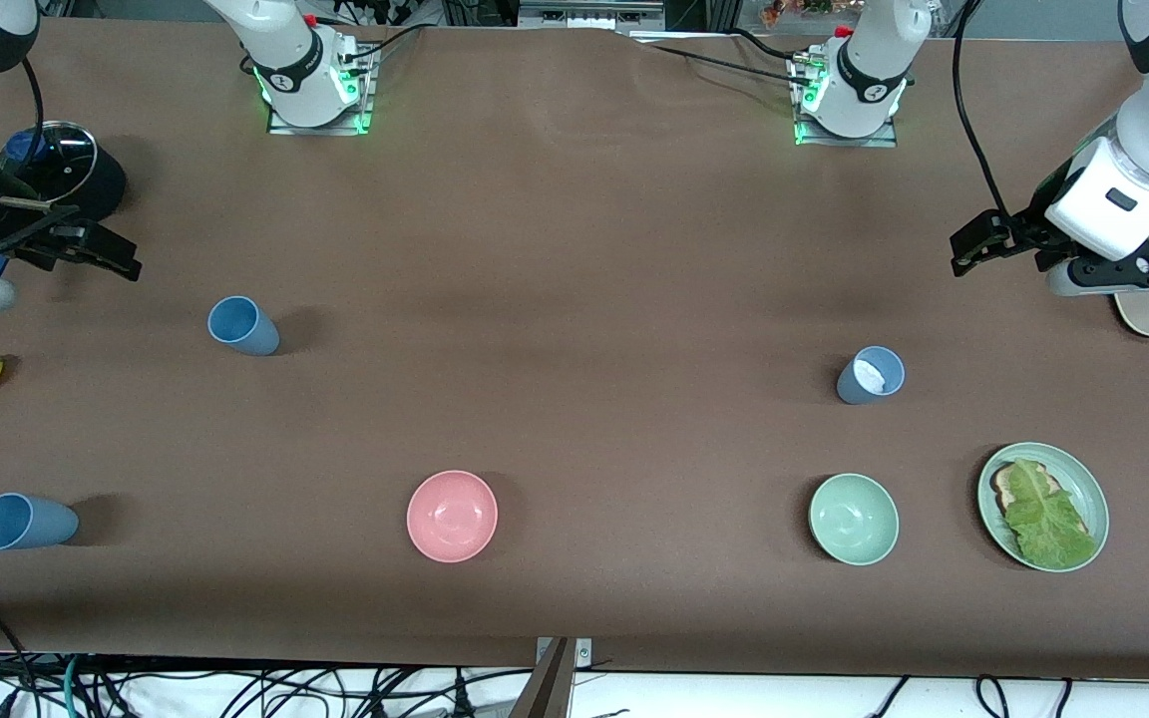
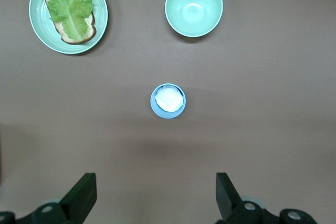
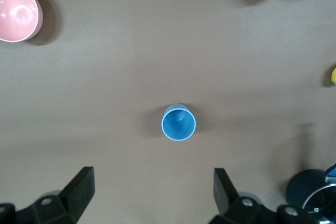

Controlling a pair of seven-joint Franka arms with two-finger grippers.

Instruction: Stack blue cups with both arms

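Jaws of left gripper point(image 2: 152, 198) and right gripper point(image 3: 152, 195): wide open, empty, fingertips cropped at wrist-frame bottoms. Pale cup point(image 1: 871, 375) stands front-frame centre-right; sky-blue cup point(image 1: 243, 326) upper-left; third blue cup point(image 1: 24, 522) lower-left.

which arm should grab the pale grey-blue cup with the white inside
Left. Its open pincer hovers at that end of the table, with the grey-blue cup centred in its wrist view. The right pincer is over a sky-blue cup.

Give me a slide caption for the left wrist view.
Open left gripper poised above the pale blue cup, with green bowl and lettuce plate nearby.
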